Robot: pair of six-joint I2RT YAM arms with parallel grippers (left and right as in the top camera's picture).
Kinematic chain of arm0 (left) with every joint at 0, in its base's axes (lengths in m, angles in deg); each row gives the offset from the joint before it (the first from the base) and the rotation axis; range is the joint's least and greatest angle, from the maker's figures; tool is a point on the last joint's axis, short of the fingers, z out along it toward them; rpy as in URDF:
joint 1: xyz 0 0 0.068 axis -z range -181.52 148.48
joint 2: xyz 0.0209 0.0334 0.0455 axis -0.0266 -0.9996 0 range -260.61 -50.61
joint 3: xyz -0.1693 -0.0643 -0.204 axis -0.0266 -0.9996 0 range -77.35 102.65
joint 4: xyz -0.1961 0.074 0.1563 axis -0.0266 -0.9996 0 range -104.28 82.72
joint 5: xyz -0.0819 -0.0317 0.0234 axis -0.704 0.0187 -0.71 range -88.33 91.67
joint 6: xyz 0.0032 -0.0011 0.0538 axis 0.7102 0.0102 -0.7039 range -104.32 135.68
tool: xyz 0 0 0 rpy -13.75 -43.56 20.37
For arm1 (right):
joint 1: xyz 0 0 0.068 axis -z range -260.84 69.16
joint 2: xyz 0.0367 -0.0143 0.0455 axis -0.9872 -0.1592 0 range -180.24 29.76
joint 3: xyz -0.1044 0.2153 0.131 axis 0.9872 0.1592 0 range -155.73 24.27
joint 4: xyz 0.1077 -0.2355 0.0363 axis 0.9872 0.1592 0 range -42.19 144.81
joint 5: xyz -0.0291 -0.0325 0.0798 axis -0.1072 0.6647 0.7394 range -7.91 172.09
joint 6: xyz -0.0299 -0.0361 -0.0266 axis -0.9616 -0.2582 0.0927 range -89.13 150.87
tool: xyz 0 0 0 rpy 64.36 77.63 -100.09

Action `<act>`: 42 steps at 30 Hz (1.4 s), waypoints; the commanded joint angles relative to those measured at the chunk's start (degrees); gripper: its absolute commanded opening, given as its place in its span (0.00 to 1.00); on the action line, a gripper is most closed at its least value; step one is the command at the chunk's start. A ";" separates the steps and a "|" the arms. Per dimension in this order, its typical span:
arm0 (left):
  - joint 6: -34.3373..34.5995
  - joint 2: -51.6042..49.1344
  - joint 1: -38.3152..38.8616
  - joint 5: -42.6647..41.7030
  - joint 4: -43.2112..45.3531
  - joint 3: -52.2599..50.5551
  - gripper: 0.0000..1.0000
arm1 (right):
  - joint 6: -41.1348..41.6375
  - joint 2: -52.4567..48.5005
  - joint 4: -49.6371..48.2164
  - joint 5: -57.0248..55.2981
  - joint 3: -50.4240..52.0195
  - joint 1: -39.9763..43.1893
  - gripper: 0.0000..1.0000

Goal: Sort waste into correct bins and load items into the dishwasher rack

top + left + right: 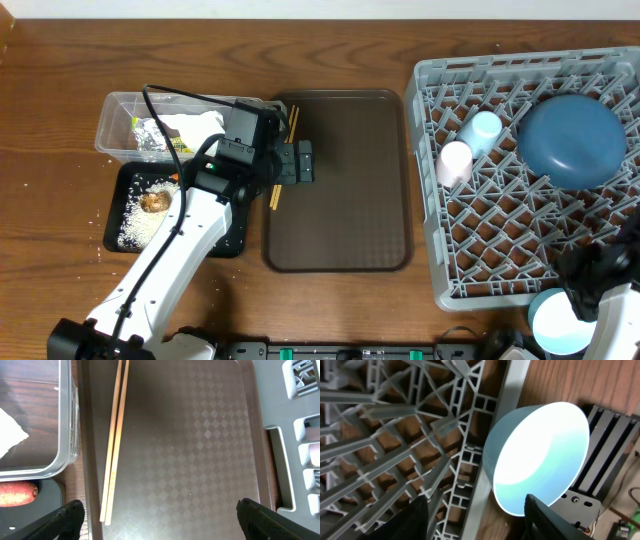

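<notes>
My left gripper hangs open over the left side of the brown serving tray, nothing between its fingers. The wooden chopsticks lie side by side along that tray's left rim, just inside my left finger. The light blue bowl sits outside the dishwasher rack's front edge. My right gripper is open; one finger overlaps the bowl's rim, the other is over the rack lattice. The dark-blue bowl, light blue cup and pink cup rest in the rack.
The clear tub at the left holds tissue and foil. The black tray in front of it holds rice, a brown lump and a carrot. Rice grains are scattered on the table nearby.
</notes>
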 commanded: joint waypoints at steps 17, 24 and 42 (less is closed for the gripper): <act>-0.55 -0.55 -0.17 0.72 0.07 1.51 0.98 | 2.29 -6.43 -8.52 -0.87 8.76 -0.46 0.50; -0.57 -0.55 -0.17 0.72 0.07 1.51 0.98 | 2.47 -6.43 -13.07 -1.73 12.81 -0.39 0.43; -0.57 -0.55 -0.17 0.72 0.07 1.51 0.98 | 1.36 -6.29 -13.49 -0.11 12.28 -0.39 0.01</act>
